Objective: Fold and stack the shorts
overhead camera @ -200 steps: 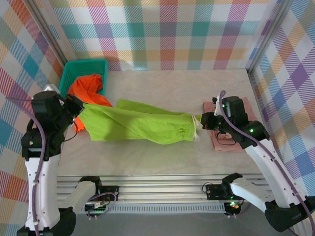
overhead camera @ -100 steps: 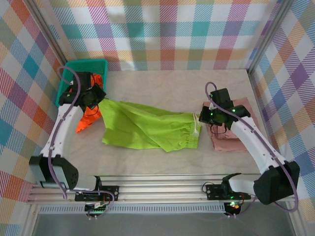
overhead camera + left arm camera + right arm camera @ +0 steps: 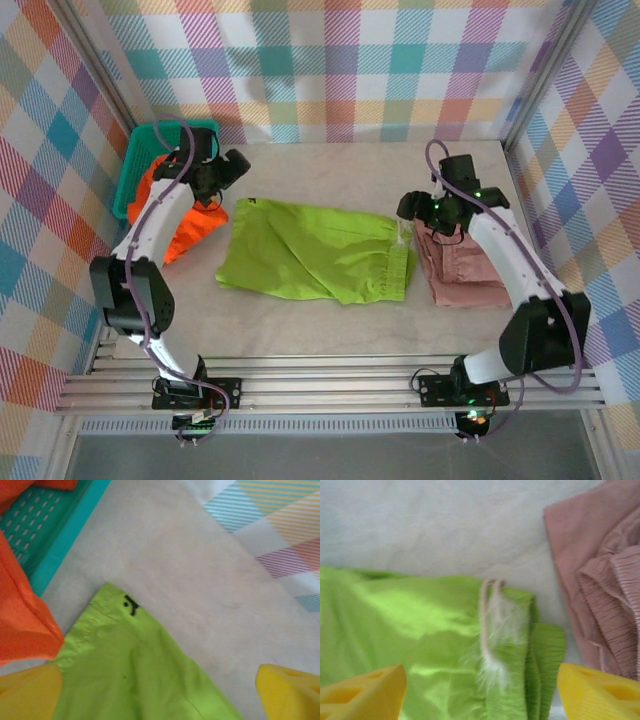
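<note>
The lime green shorts [image 3: 315, 250] lie spread flat mid-table, waistband and drawstring [image 3: 487, 630] at their right end. My left gripper [image 3: 232, 172] hangs open above their far left corner [image 3: 135, 650], nothing between its yellow fingers [image 3: 30, 690]. My right gripper [image 3: 408, 208] is open over the waistband, its fingertips [image 3: 600, 690] apart and clear of the cloth. The dusty pink shorts [image 3: 465, 265] lie folded at the right, beside the waistband [image 3: 600, 580]. The bright orange shorts [image 3: 185, 225] spill from the basket onto the table at the left [image 3: 20, 615].
A teal mesh basket [image 3: 135, 165] stands at the far left corner, its rim close to my left gripper [image 3: 45, 525]. Plaid walls close in the table on three sides. Bare table lies behind the green shorts and along the front edge.
Both grippers have opened and let go of the green shorts, which dropped from a stretched hold to lie flat. Both arms have reached farther over the table.
</note>
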Robot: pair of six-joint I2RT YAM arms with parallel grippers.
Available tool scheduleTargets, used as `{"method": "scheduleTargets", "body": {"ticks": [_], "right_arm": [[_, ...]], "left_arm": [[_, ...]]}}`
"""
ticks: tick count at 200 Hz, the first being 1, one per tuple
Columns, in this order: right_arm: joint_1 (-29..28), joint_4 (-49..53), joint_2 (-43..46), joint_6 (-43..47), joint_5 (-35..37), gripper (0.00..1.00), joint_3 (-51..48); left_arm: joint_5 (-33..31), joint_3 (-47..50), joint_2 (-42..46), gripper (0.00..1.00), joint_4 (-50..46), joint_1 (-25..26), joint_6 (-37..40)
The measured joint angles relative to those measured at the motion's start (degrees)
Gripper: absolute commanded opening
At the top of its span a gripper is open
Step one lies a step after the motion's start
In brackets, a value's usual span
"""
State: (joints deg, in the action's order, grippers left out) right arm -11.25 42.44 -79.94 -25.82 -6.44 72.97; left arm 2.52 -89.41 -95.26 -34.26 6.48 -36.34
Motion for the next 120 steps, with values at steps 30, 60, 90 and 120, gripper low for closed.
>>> {"method": "scheduleTargets", "body": {"ticks": [30,60,90,120], "right_arm": [[-2.4,-3.6,8.3,-2.5,-6.8,0.86,-5.2],[-5.8,-7.1,3.3,-3.8,-12.0,0.87,-6.0],[-5.7,-9.4,-6.6,-4.2,-13.8,0.87,-6.6],[-4.5,-10.1,-13.8,-3.9,-13.5,0.86,-8.7]], "left_arm": [[2.1,6.2,10.4,1.00,3.7,3.5,-0.4],[2.9,17.3,13.4,1.00,9.1,8.4,-1.8],[2.9,28.8,8.8,1.00,13.8,10.7,-3.3],[1.9,38.9,7.0,1.00,18.2,10.9,-4.8]]}}
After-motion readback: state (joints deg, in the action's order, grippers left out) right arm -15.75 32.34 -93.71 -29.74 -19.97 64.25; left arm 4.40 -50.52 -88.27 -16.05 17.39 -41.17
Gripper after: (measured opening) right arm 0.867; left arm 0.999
